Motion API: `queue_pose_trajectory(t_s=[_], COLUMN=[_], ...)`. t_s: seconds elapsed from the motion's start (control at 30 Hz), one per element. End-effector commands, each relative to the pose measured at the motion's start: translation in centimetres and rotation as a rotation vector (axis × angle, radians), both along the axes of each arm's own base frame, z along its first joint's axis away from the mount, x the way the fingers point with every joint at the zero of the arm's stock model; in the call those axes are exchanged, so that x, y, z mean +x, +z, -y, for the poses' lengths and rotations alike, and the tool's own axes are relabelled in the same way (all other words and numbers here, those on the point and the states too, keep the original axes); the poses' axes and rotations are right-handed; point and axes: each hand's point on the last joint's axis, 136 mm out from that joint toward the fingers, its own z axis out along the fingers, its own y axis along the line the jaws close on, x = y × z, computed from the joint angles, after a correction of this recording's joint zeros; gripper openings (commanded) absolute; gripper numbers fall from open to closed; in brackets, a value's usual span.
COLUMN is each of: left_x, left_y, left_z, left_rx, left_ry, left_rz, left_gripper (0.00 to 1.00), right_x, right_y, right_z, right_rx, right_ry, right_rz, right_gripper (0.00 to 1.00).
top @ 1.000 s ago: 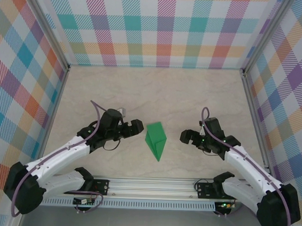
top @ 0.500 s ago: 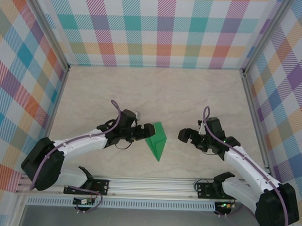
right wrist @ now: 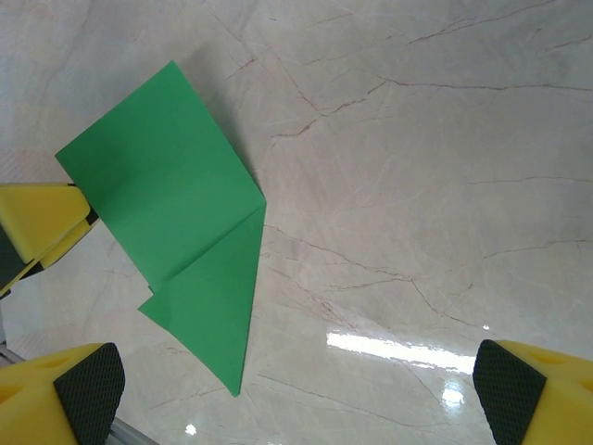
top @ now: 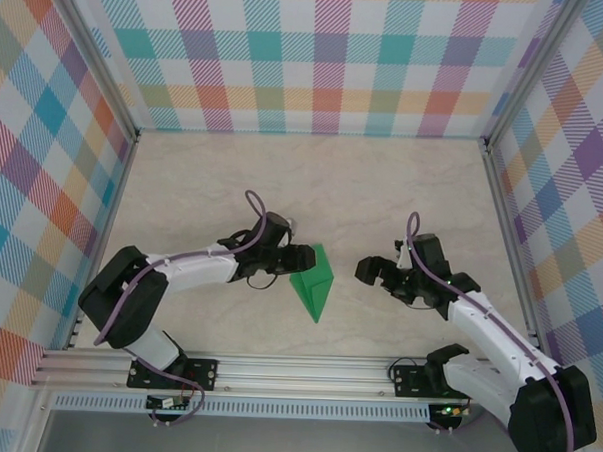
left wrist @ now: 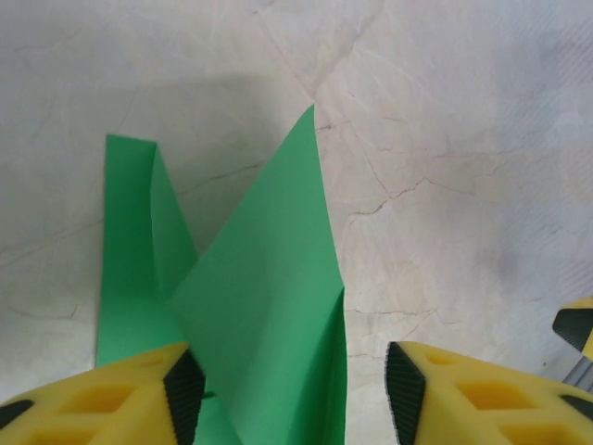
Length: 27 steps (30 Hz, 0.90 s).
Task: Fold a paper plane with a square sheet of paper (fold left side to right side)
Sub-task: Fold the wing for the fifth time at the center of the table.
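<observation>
From above, the folded green paper lies centre-near on the table. The left gripper is at its far-left edge.

Left wrist: the jaws stand half-open astride a raised flap, gripping nothing.

Right wrist: the right gripper is spread wide and empty, with the paper to its left.

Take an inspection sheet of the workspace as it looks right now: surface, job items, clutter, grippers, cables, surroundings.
Surface: pale marbled table, glossy, with a light glare in the right wrist view.
Job's things: folded green paper, a pointed dart-like shape with its tip toward the near edge and one flap raised.
Clutter: nothing seen.
Grippers: left gripper at the paper's left edge, jaws apart around the raised flap, not closed on it; right gripper wide open, apart from the paper.
Cables: purple cable looping above the left arm, another on the right arm; neither touches the paper.
Surroundings: plaid walls on three sides; metal rail at the near edge.
</observation>
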Motion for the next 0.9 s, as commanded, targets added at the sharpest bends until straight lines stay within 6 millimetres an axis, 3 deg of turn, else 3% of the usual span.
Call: queue_pose_trajectory(t_s=[0.0, 0.3, 0.47, 0.87], left_x=[0.7, 0.2, 0.0, -0.1], left_y=[0.0, -1.7, -1.7, -0.6], left_z=[0.9, 1.6, 1.4, 0.8], left_rx=[0.007, -0.011, -0.076, -0.259], left_ry=[-0.043, -0.093, -0.107, -0.129], left_rz=[0.057, 0.032, 0.033, 0.036], left_gripper=[0.46, 0.16, 0.02, 0.00], right_x=[0.1, 0.4, 1.1, 4.3], right_y=[1.2, 1.0, 0.7, -0.6], right_z=[-1.0, -2.6, -4.3, -7.2], right_rx=[0.091, 0.223, 0.310, 0.432], right_ry=[0.045, 0.135, 0.221, 0.327], right_rz=[0.031, 0.021, 0.039, 0.001], right_gripper=[1.00, 1.00, 0.89, 0.69])
